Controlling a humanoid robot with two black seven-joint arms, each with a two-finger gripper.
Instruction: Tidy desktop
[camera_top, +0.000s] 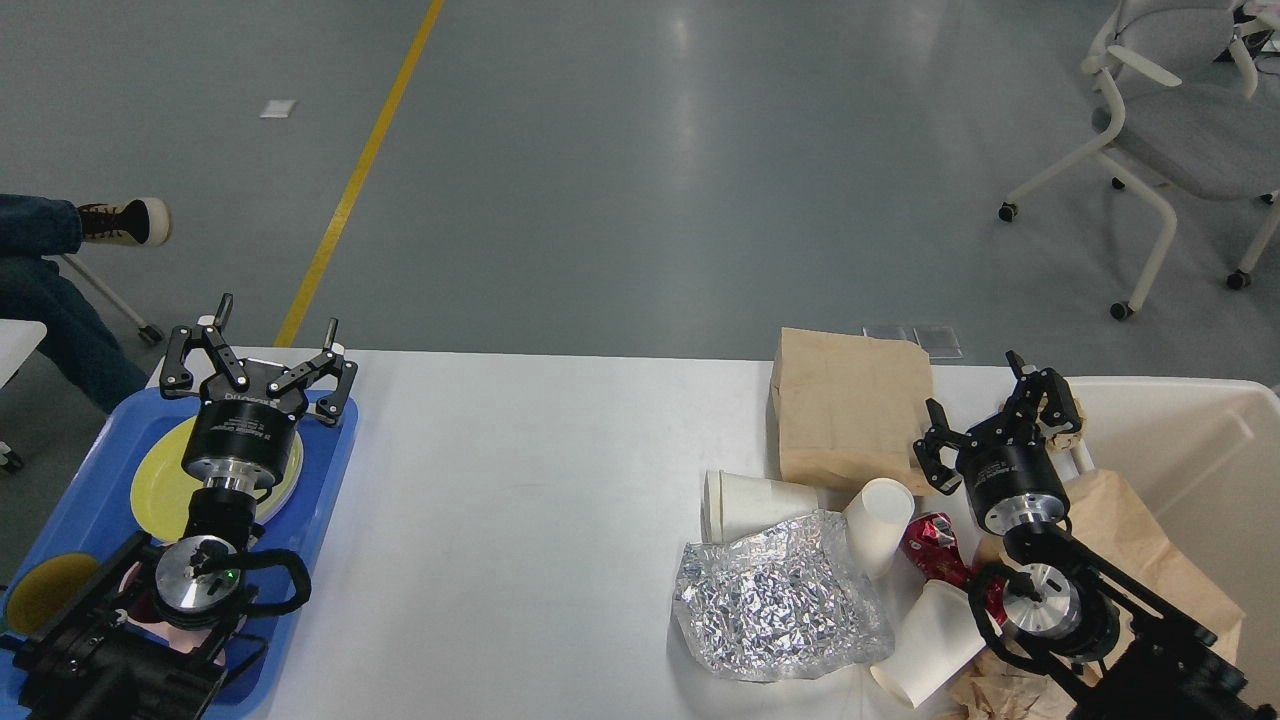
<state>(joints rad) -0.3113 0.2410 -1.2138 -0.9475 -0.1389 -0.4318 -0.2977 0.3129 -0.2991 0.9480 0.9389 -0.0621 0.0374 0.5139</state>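
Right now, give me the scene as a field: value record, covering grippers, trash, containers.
surface: large white rectangular desktop
left gripper: open, empty, above blue plastic tray
tray contents: round yellow plate
right gripper: open, empty, at rim of cream-white plastic bin
trash on desktop: crumpled silver foil sheet, three white paper cups, flat brown paper bag, crushed red can
in bin: crumpled brown paper

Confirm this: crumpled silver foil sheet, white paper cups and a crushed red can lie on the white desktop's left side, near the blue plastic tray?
Not quite. The head view shows the crumpled silver foil sheet, white paper cups and crushed red can on the white desktop's right side, near the cream-white plastic bin; the blue plastic tray sits far left.
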